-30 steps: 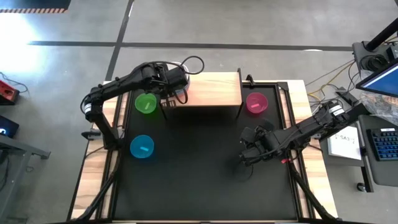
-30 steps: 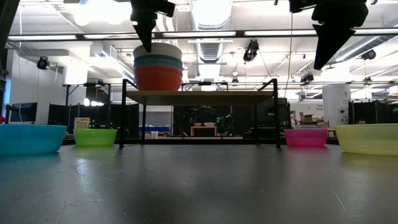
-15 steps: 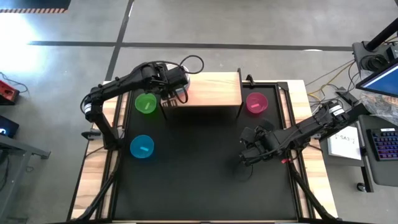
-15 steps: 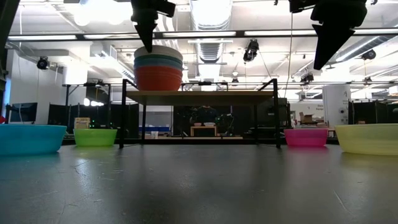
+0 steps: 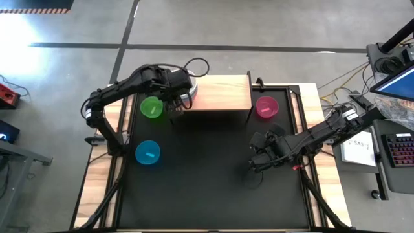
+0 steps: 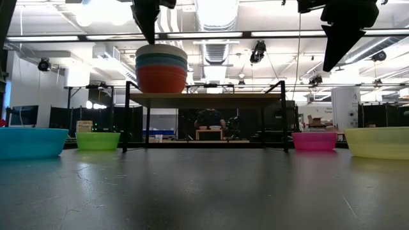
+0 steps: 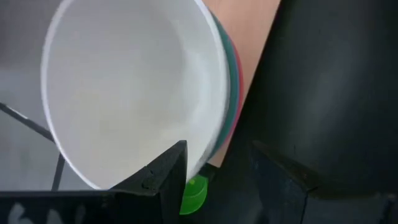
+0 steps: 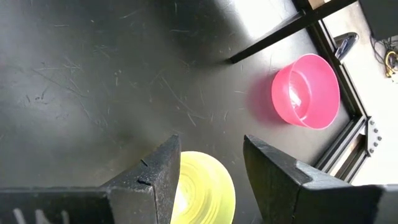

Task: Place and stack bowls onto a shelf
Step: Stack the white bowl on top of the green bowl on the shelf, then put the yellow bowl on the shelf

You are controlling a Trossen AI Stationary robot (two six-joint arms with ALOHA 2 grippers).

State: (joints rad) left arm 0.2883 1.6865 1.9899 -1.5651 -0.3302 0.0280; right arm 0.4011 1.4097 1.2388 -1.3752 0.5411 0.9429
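A nested stack of larger bowls [image 6: 162,69], red at the bottom and cream white [image 7: 130,87] on top, stands on the left end of the light-wood shelf [image 5: 220,94]. My left gripper [image 7: 217,149] is open over the near-left rim of the cream bowl, and in the low view its tip [image 6: 148,38] ends right at that rim. My right gripper [image 8: 211,142] is open and hangs high over the yellow bowl [image 8: 202,186], which rests on the table. The green [image 5: 152,107], blue [image 5: 147,153] and pink [image 5: 266,107] bowls sit on the tabletop. My left gripper points down with one finger [image 7: 155,180] inside the cream bowl's rim [image 7: 208,149] and the other outside it. I cannot tell whether either finger touches the rim. The stack rests on the shelf.
The shelf's middle and right parts [image 6: 243,98] are bare wood. Its black legs [image 6: 126,121] stand on the black tabletop [image 5: 207,188], which has free room in its middle and near part. A desk with a keyboard [image 5: 398,149] lies past the table's right edge.
My left gripper has risen a little from the cream bowl's rim and shifted toward the table's left edge. The bowl stack stays on the shelf.
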